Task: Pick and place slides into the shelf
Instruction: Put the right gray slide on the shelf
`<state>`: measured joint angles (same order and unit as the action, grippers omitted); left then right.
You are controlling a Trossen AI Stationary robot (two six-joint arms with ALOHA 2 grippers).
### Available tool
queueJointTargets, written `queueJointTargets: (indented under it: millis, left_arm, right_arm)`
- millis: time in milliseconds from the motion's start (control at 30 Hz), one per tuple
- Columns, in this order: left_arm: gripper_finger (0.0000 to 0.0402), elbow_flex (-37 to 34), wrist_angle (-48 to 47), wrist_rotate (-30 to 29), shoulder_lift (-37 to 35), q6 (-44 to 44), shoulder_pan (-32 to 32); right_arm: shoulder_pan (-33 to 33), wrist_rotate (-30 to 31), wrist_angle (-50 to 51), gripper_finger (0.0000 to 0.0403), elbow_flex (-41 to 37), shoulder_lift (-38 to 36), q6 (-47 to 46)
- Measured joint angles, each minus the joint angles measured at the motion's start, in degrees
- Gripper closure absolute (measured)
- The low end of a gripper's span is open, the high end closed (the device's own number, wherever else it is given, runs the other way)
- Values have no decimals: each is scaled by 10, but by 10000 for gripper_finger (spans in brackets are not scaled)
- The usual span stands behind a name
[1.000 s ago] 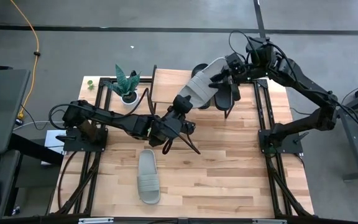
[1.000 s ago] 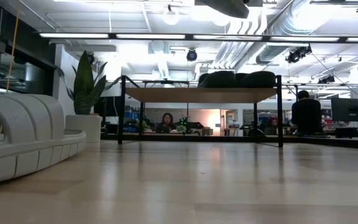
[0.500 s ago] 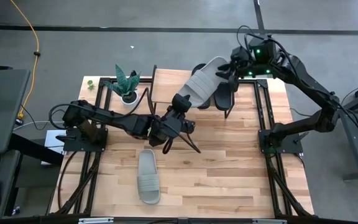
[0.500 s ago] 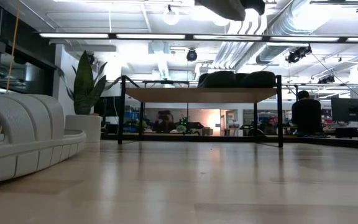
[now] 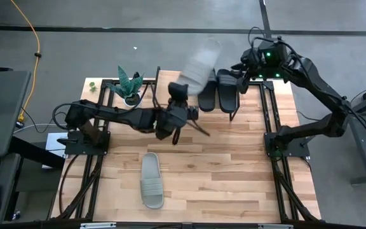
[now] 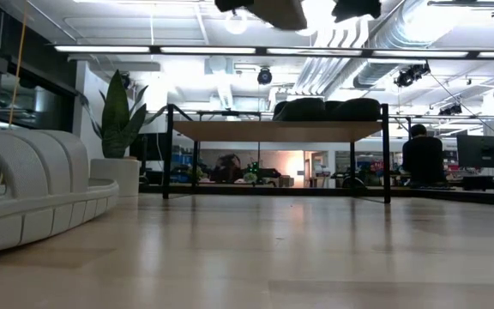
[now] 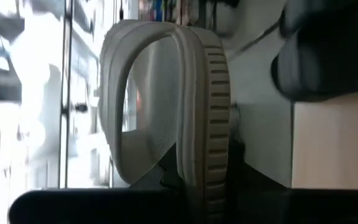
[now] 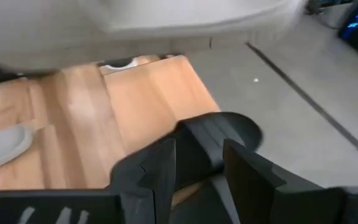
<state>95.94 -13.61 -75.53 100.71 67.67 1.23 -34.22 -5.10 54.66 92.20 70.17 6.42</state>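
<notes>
A pale grey-green slide [image 5: 200, 65] hangs blurred in the air over the shelf [image 5: 166, 81], held by my left gripper [image 5: 183, 88], which is shut on its near end. In the left wrist view this slide [image 7: 166, 106] appears sideways. Two black slides [image 5: 219, 94] lie on the shelf top. My right gripper [image 5: 240, 69] stands open above them, apart from the pale slide; between its fingers [image 8: 160, 171] a black slide [image 8: 219, 134] shows below. A second pale slide [image 5: 151, 180] lies flat on the table, sole down. My left gripper pinches the near end of the slide's sole [image 7: 194, 177] between its two fingers. The fingers come level from the table's near side and lie along the slide. The slide is lifted clear and held about level, its strap [image 7: 126, 87] up and its free end toward the far edge.
A potted plant [image 5: 129, 84] stands at the shelf's left end. The shelf's black legs [image 6: 169, 153] rise from the table's far part. Bare tabletop [image 5: 234, 165] lies in front of the shelf. In the low view people sit in the room behind [image 6: 422, 159].
My left gripper has gone toward the table's far edge and rolled, swinging the pale slide leftward off the black slides until it points at the far edge. My right gripper, earlier at the slide's far end, now stands apart from it and has tipped downward.
</notes>
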Motion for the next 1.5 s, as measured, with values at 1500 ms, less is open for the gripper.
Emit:
queueJointTargets:
  millis: [1500]
  left_arm:
    - [369,0,-395,-24,73,-588,-81]
  right_arm:
    - [58,12,30,276,0,-49,-4]
